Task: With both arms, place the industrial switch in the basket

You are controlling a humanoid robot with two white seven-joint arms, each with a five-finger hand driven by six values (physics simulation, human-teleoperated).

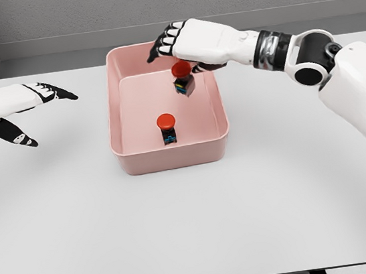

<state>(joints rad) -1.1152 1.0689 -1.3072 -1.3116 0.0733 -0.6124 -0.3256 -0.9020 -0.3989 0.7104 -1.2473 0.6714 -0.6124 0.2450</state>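
Smooth pink plastic basket, matt white table, glossy red-capped switches.

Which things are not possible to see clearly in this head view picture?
- Head view: whether the right hand grips the upper switch or has released it; the palm covers the contact.
- The lettering on the lower switch is too small.
- The left hand: its arm is cut by the left edge.
- The basket near wall hides its floor there.
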